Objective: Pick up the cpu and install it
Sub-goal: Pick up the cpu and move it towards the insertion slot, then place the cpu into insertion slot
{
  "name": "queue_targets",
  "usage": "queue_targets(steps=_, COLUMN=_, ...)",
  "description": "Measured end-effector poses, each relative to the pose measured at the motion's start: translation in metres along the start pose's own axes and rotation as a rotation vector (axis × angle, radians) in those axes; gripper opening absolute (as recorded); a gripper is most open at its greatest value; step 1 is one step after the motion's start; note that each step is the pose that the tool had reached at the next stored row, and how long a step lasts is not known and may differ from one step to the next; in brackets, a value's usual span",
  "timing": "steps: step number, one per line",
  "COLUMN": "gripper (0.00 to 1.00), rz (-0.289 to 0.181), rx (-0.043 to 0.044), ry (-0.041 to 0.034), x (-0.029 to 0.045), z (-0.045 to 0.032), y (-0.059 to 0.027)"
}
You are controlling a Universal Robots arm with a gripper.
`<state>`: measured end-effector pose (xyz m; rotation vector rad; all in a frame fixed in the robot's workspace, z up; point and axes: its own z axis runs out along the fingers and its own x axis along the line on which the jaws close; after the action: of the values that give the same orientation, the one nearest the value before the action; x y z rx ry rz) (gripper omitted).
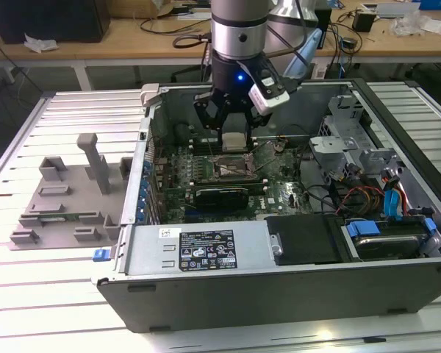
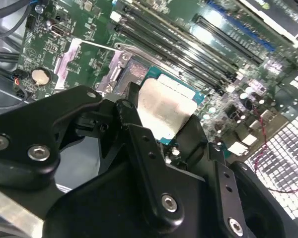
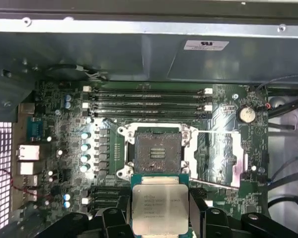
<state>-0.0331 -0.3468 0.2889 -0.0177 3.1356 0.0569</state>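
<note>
Now the gripper [image 1: 234,137] is closed on the cpu [image 1: 234,143] by its edges, in the upper middle of the exterior view, inside the computer case [image 1: 279,287]. The chip seems to hang just above the open socket [image 1: 231,168], apart from it.

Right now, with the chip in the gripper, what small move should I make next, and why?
Probably nudge the chip across until it is centred over the open socket. The gripper holds it above the board, and the first wrist view shows it off to one side of the socket.
</note>
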Motion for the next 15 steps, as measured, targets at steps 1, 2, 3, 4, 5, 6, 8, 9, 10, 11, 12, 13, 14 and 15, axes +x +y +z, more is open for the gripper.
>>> queue_targets(steps=1, gripper=0.55, rz=0.0, rx=-0.0001, ry=0.0, x=-0.0007, z=0.0006, y=0.001)
queue_targets(steps=2, gripper=0.55, rz=0.0, rx=-0.0002, ry=0.0, x=-0.0014, z=0.0011, y=0.0021)
queue_targets(steps=3, gripper=0.55, rz=-0.001, rx=0.0, ry=0.0001, x=-0.0026, z=0.0017, y=0.0038)
queue_targets(steps=4, gripper=0.55, rz=-0.001, rx=-0.0001, ry=0.0001, x=-0.0033, z=0.0026, y=0.0059)
queue_targets(steps=5, gripper=0.55, rz=-0.002, rx=-0.0001, ry=0.0002, x=-0.0034, z=0.0037, y=0.0077)
queue_targets(steps=6, gripper=0.55, rz=-0.002, rx=0.0, ry=0.0002, x=-0.0034, z=0.0049, y=0.0087)
queue_targets(steps=8, gripper=0.55, rz=-0.003, rx=-0.0001, ry=0.0002, x=-0.0034, z=0.0072, y=0.0089)
queue_targets(steps=9, gripper=0.55, rz=-0.003, rx=0.0, ry=0.0003, x=-0.0034, z=0.008, y=0.009)
queue_targets(steps=10, gripper=0.55, rz=-0.003, rx=0.0001, ry=0.0003, x=-0.0034, z=0.008, y=0.009)
queue_targets(steps=11, gripper=0.55, rz=-0.003, rx=0.0001, ry=0.0003, x=-0.0033, z=0.008, y=0.009)
queue_targets(steps=12, gripper=0.55, rz=-0.003, rx=0.0, ry=0.0002, x=-0.0033, z=0.0082, y=0.009)
queue_targets(steps=13, gripper=0.55, rz=-0.003, rx=0.0, ry=0.0002, x=-0.0034, z=0.0082, y=0.009)
queue_targets(steps=14, gripper=0.55, rz=-0.003, rx=0.0, ry=0.0003, x=-0.0034, z=0.0082, y=0.009)
queue_targets(steps=15, gripper=0.55, rz=-0.003, rx=0.0, ry=0.0002, x=-0.0034, z=0.0083, y=0.009)
